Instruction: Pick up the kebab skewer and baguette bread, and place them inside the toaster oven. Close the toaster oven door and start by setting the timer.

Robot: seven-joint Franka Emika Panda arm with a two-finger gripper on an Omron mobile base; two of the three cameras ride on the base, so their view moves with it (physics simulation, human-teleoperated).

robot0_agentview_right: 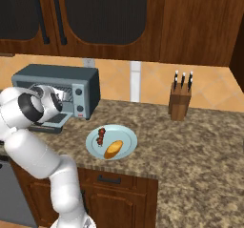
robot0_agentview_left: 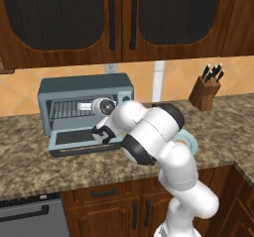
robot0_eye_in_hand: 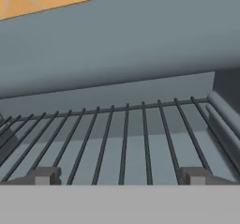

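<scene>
While the oven (robot0_agentview_right: 57, 96) stood at the left with its door (robot0_agentview_left: 82, 141) dropped flat, the gripper (robot0_eye_in_hand: 118, 176) was held wide apart and empty over the rack (robot0_eye_in_hand: 117, 138). Further right, skewer (robot0_agentview_right: 100, 136) and bread (robot0_agentview_right: 113, 149) were left on the plate (robot0_agentview_right: 126, 135); withdrawal should be made straight back, clear of the wires.

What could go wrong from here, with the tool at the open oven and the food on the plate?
The tool points at the wire rack with nothing between its tips, while the kebab skewer and baguette bread lie on the plate. Closing the toaster oven door now would leave the toaster oven unloaded. Pulling back, the arm might catch that door.
</scene>
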